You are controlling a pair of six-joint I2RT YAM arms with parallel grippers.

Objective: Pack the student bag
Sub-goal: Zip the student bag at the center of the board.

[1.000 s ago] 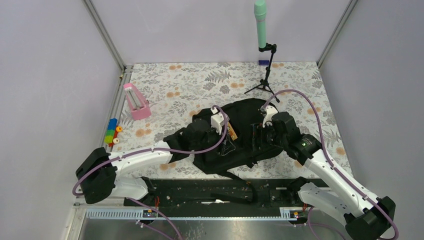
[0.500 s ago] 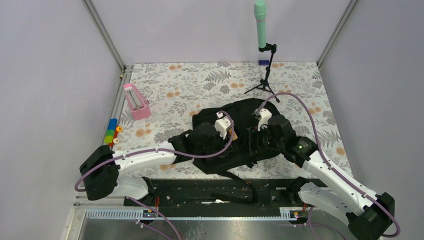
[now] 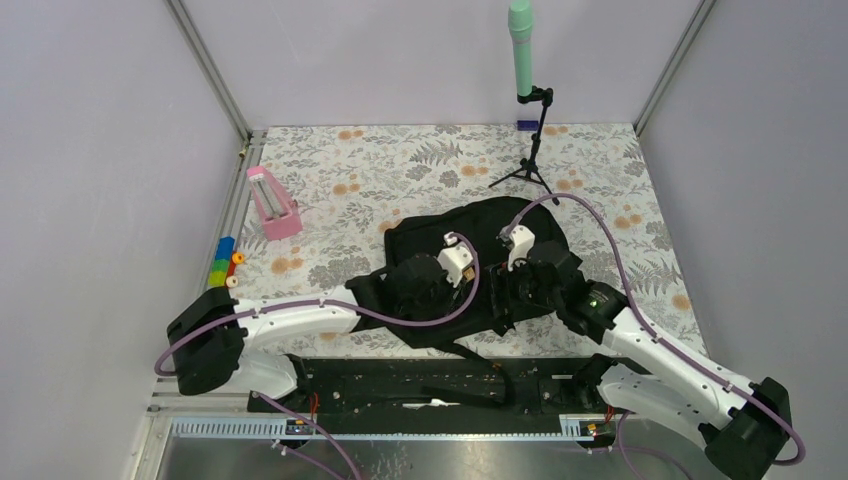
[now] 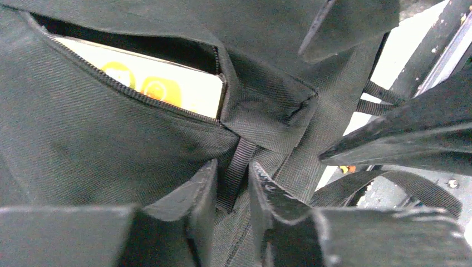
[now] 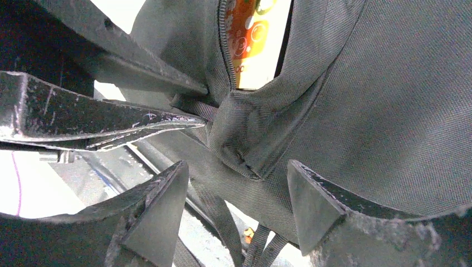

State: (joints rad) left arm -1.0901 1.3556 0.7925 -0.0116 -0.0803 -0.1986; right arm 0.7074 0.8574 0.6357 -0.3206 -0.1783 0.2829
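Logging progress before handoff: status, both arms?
Left gripper: jaws narrow around webbing strap, grip unclear. Right gripper: jaws open, straddling zip-end corner. Student bag zip open, book inside. Nothing blocking.

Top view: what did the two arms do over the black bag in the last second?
The left gripper moved down a little; its fingers now sit either side of a strap on the bag. The right gripper slid left and nearer its base, jaws open around the bag's corner. The bag, pink stand, blocks and tripod stayed put.
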